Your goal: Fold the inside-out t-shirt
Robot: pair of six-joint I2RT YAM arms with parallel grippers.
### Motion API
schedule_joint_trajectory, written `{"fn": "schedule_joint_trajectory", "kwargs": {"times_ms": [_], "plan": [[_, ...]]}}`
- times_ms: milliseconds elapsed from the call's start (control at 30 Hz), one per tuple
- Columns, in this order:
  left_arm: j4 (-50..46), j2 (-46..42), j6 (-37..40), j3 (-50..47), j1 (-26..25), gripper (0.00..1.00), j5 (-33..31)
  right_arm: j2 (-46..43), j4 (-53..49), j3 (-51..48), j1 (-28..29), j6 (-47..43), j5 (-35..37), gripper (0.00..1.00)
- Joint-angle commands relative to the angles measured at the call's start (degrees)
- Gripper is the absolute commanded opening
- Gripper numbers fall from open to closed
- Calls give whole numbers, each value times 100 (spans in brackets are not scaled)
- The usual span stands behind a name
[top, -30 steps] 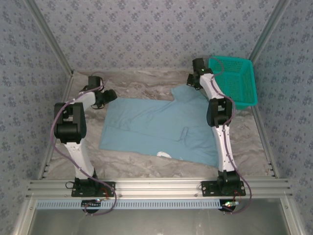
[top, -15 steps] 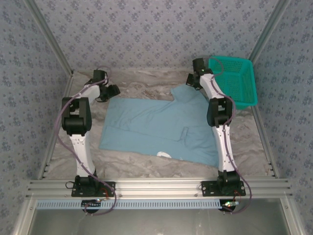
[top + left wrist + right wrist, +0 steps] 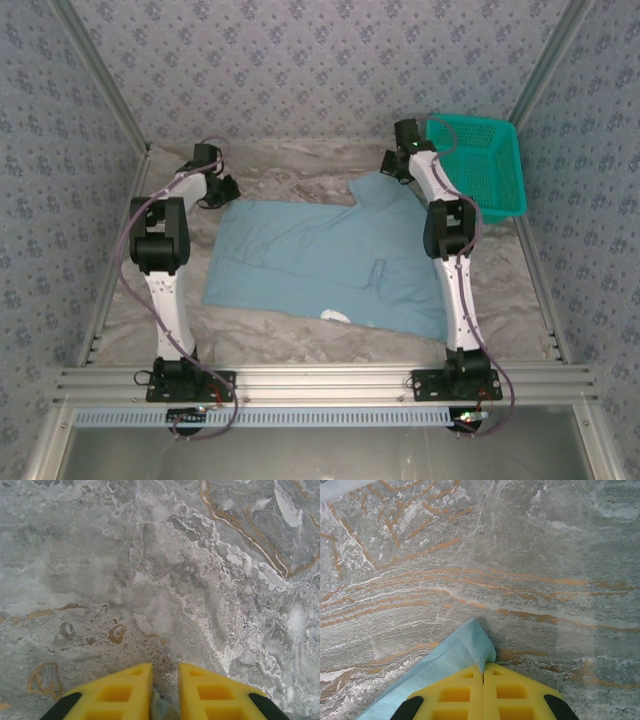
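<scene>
Task thing: the t-shirt [image 3: 320, 265] was spread flat and face-up on the marbled table [image 3: 290, 165], between the 2 arms, with no fold yet made.
Long axis: in the top view its wider span ran left to right across the table; the far edge ran from one gripper to the other.
Left gripper [image 3: 222, 190]: it was set at the far-left corner of the cloth. In the left wrist view the yellow fingers [image 3: 125, 692] stood almost together, with a narrow slot between them and a sliver of pale cloth in that slot, so the corner was judged to be not yet pinched.
Right gripper [image 3: 393, 165]: it was set at the far-right corner, just beside the teal basket [image 3: 480, 165]. In the right wrist view its fingers [image 3: 452, 692] were pressed tight together on a light-blue tip of cloth.
Key relation: from both sets of fingers, the body of the shirt lay toward the arm bases, and bare table lay ahead of the tips.
Nearer arm: neither was favoured; each was at the corner on its own side.
Next move, as judged: the 2 corners, once both were held, would need to be lifted together and carried toward the near edge, evenly, or the fold line would be skewed.
</scene>
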Motion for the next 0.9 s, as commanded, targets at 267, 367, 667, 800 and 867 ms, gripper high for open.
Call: {"fn": "schedule_joint_trajectory", "kwargs": {"times_ms": [267,367,667,800,867], "plan": [[-6,-352,236,59,94,0,196,-1221,127,-697,3,-691,-129,0],[238,-651,210,-208,105,0,228,-1897,407,-1378,47,-854,-104,0],[759,-1576,-44,-1157,188,0,473,-4248,934,-4147,181,-1077,169,0],[1124,-2163,-213,-1883,188,0,489,-5436,1242,-5632,236,-1024,140,0],[1302,-2430,-365,-2259,193,0,516,-5947,1361,-6339,248,-860,-11,0]]}}
